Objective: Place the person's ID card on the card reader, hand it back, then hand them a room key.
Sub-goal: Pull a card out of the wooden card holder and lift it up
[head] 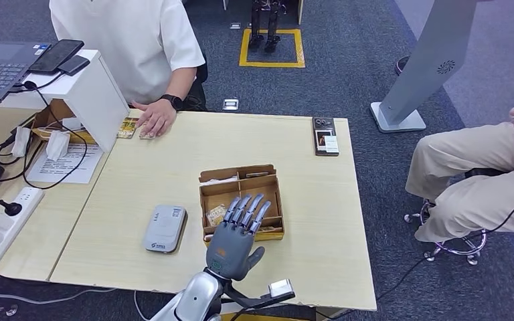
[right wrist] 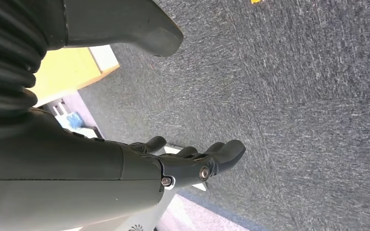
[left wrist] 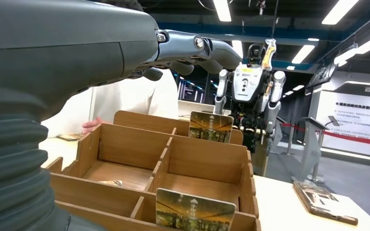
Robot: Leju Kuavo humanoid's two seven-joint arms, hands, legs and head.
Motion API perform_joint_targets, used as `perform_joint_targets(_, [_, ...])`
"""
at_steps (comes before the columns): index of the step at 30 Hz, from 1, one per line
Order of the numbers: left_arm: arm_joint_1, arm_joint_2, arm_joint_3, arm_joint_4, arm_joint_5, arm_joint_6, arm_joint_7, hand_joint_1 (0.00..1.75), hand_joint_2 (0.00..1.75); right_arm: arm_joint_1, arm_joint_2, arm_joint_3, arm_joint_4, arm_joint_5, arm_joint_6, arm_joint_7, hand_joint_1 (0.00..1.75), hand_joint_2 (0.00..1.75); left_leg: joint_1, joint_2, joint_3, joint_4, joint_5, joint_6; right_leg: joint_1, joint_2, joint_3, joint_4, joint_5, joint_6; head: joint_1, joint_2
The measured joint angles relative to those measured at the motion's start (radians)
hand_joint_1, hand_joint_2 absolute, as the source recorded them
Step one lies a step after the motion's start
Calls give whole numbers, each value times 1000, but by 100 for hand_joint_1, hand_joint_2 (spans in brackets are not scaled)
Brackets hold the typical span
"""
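Left hand (head: 234, 235), fingers spread, above wooden box (head: 241, 200) beside card reader (head: 165, 228).

One card reader (head: 164, 229), one wooden box (head: 241, 200), two people (head: 127, 40).

I see open counter (head: 294, 144) between the wooden divider box (head: 241, 200) and the far edge, with the card reader (head: 164, 228) just beside the box and a person's hand (head: 155, 118) resting at the far-left corner.
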Motion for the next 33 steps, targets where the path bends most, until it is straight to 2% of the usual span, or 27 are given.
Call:
perform_joint_targets(13, [4,-9,22,9,18,0,-5,0,175,0,0,-1,0,0,0,-2,0,175,0,0,0,0,0,0,0,0,0,0,0,0,0,0])
perform_joint_targets(28, [1,-22,22,85,-5,-1,11,0,175,0,0,0,0,2,2,-2,0,175,0,0,0,0,0,0,0,0,0,0,0,0,0,0])
perform_joint_targets(31, [0,-27,22,103,-7,-1,16,17,175,0,0,0,0,3,2,-2,0,175,0,0,0,0,0,0,0,0,0,0,0,0,0,0])
perform_joint_targets(32, [0,-28,22,109,-7,-1,19,36,175,0,0,0,0,3,2,-2,0,175,0,0,0,0,0,0,0,0,0,0,0,0,0,0])
perform_joint_targets(33, [0,-29,22,115,-8,0,22,68,175,0,0,0,0,3,2,-2,0,175,0,0,0,0,0,0,0,0,0,0,0,0,0,0])
